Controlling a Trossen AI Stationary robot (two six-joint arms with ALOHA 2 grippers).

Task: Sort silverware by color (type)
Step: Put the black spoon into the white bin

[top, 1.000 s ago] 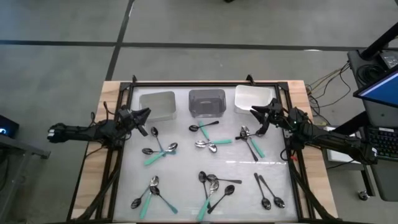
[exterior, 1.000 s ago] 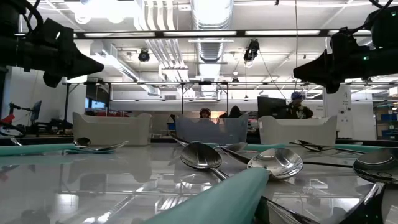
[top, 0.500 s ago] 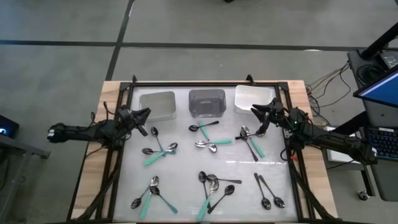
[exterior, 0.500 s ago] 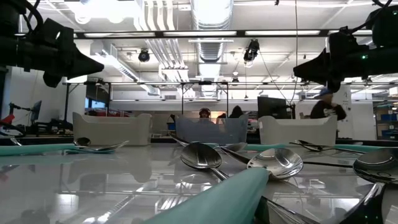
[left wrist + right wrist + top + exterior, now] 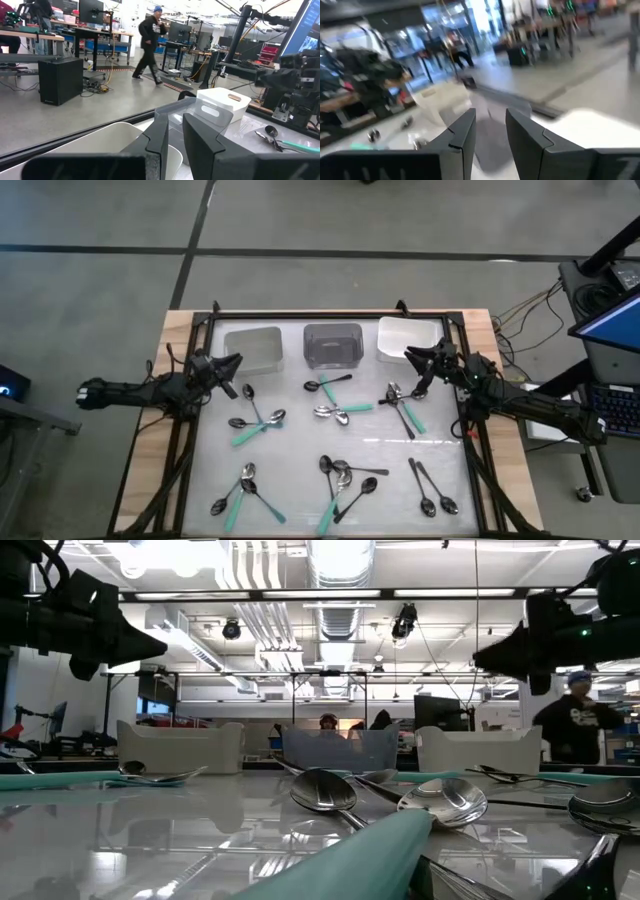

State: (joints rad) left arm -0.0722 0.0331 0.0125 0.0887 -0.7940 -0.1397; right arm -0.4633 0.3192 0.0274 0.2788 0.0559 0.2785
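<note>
The silverware lies scattered on the white table top: teal-handled spoons [image 5: 255, 427], shiny silver spoons [image 5: 335, 413] and black spoons [image 5: 432, 490], singly and in small crossed heaps. My left gripper [image 5: 234, 364] hangs level above the table's far left, beside the left bin [image 5: 253, 348]. It is open by a narrow gap [image 5: 175, 137] with nothing in it. My right gripper [image 5: 410, 359] hangs level at the far right, in front of the white bin [image 5: 406, 337] and above a heap of spoons [image 5: 402, 402]. It is open and holds nothing [image 5: 490, 131].
Three small bins stand in a row along the table's far edge, the middle bin [image 5: 332, 345] dark and see-through. A black frame [image 5: 330, 314] runs around the table top. Beyond the table, a person [image 5: 575, 725] is in the room.
My right gripper has rolled a little about the line it points along, staying where it was. The spoons lie as before. In the room behind, a person has walked toward the right.
</note>
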